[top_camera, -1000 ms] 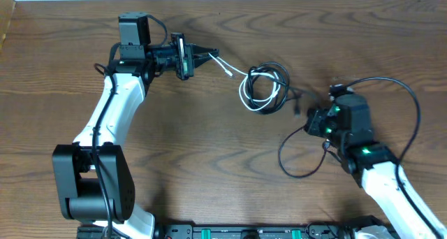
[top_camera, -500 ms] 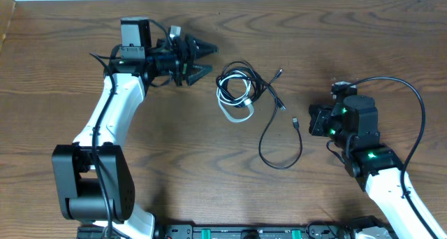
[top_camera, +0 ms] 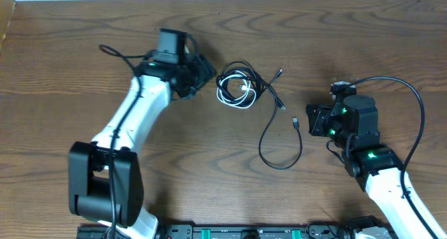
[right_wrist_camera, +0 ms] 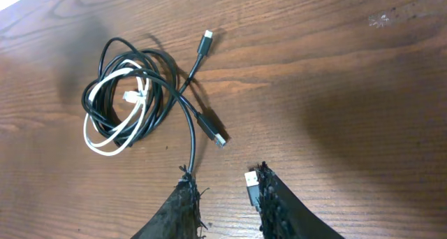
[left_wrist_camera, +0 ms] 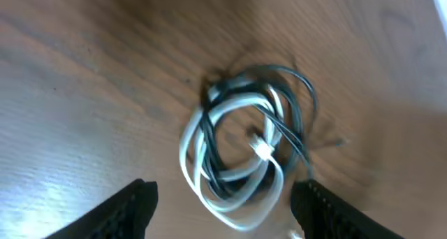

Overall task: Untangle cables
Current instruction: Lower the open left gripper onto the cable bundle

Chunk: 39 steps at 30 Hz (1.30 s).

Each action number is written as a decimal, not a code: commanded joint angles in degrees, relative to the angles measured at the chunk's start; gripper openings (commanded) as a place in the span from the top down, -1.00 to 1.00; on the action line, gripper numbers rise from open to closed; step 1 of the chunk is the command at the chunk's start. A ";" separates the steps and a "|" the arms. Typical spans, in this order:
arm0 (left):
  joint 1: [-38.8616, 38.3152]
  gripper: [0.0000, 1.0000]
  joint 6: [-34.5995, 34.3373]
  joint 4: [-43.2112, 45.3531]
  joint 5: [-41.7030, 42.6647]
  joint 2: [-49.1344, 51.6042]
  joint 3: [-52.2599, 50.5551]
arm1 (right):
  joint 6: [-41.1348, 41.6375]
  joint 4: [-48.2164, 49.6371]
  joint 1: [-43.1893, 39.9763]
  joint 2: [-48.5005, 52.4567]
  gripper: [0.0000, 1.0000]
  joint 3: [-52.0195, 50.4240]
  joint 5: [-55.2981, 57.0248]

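Your cables (top_camera: 239, 86) sit bunched in a loose coil on the wooden worktop (top_camera: 202, 186), up toward the far edge and closer to the left arm than the right. There's the white cable (left_wrist_camera: 185, 151), looped a couple of times and threaded through the dark coils of the black cables (right_wrist_camera: 89, 93), with its small white plug lying inside the ring. From the right side of the bundle two short black tails cross each other: one runs up to a pale-tipped plug (right_wrist_camera: 207, 38), the other ends in a plug (right_wrist_camera: 215, 134) lower down. One long black strand (right_wrist_camera: 192, 138) sweeps out of the knot toward you, curves round in a wide open loop on the worktop and comes back up to a third plug (right_wrist_camera: 251, 180). That plug lies just beside your right fingers (right_wrist_camera: 183, 205), which are spread apart with nothing between them, and the strand disappears under the tip of the other finger. Over on the other side, your left fingers (left_wrist_camera: 129, 207) are released and wide apart, holding nothing, hanging right beside the coil with the bundle framed between them in the wrist view, which is a bit blurred.
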 commanded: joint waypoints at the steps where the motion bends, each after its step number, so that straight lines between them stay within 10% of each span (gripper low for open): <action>1: -5.05 -0.35 1.46 1.40 -19.89 -0.83 -0.13 | -0.52 -0.07 -0.13 0.44 0.43 0.28 -0.02; 14: -9.75 -0.34 1.25 6.27 -28.41 4.76 -0.15 | -0.52 -0.04 -0.13 2.05 0.39 0.28 -0.02; 33: -9.92 -0.32 5.57 7.89 -14.10 14.82 -0.17 | -0.52 -0.11 -0.13 2.19 0.26 0.28 -0.02; 39: -10.01 0.03 5.57 8.85 -13.97 17.31 -0.17 | -0.52 -0.52 -0.13 2.19 0.27 0.28 -0.04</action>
